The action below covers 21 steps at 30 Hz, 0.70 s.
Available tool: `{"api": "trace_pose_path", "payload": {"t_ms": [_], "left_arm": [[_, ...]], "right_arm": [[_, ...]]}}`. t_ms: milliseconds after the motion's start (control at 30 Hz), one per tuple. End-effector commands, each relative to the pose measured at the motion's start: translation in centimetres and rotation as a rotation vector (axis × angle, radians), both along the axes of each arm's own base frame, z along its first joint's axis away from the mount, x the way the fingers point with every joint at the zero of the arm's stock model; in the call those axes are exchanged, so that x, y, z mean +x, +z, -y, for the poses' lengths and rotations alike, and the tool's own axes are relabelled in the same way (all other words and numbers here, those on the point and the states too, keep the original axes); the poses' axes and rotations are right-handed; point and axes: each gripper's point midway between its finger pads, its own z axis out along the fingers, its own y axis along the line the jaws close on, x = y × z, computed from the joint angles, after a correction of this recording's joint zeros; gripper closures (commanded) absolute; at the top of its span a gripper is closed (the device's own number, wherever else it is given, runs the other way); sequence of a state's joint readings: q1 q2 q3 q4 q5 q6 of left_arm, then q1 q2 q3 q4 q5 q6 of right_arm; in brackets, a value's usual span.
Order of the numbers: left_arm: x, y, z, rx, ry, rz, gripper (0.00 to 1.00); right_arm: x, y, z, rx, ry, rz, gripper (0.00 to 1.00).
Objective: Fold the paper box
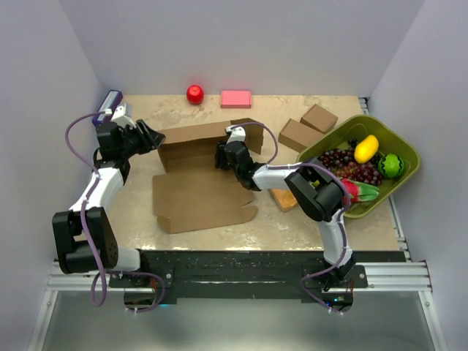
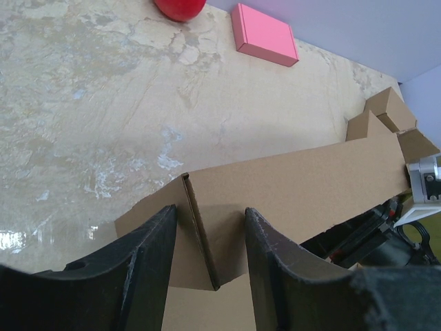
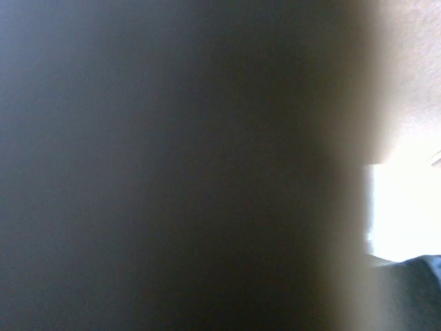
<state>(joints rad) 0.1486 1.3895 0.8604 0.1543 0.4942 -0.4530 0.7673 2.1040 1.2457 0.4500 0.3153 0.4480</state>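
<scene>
The paper box (image 1: pixel 201 199) is a large brown cardboard sheet lying flat mid-table, with its long back wall (image 1: pixel 191 143) folded upright. My left gripper (image 1: pixel 156 137) is at the wall's left end. In the left wrist view its fingers (image 2: pixel 155 255) stand apart on either side of a side flap (image 2: pixel 196 231) folded off the wall; the left gripper (image 2: pixel 210 212) is part shut. My right gripper (image 1: pixel 222 155) presses against the wall's inner face near its right end. Dark cardboard close to the lens fills the right wrist view, hiding those jaws.
A red ball (image 1: pixel 194 93) and a pink box (image 1: pixel 235 99) lie at the back. Two small closed brown boxes (image 1: pixel 319 118) (image 1: pixel 296 135) sit right of the wall. A green basket (image 1: pixel 393 136) of fruit stands at the right, an orange piece (image 1: pixel 284 199) beside it.
</scene>
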Motion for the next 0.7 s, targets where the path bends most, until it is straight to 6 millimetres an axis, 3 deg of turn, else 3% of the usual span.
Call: {"api": "trace_pose_path", "payload": {"t_ms": [0,133,300,367,567,667], "left_arm": [[0.2,0.9,0.7,-0.010,-0.037,0.023,0.51],[0.2,0.9,0.7,-0.010,-0.037,0.022,0.51],[0.2,0.8,0.6,-0.010,-0.035,0.020,0.51],[0.2,0.9,0.7,-0.008,-0.037,0.024,0.51],[0.1,1.1,0.6,-0.001,-0.033,0.029,0.51],[0.1,1.3,0.5,0.004,-0.032,0.034,0.52]], "right_arm": [[-1.4,-3.4,-0.6,-0.036,0.028,-0.080,0.45],[-1.4,-2.9,-0.3,-0.036,0.014,-0.075,0.43],[-1.5,-1.4,-0.5,-0.015,0.015,-0.069,0.27],[-1.6,0.5,-0.7,0.016,0.022,-0.049,0.17],[-2.4,6.4,-0.7,0.038,0.086,0.002,0.04],[-3.8,6.5,-0.3,0.011,0.138,-0.021,0.04]]}}
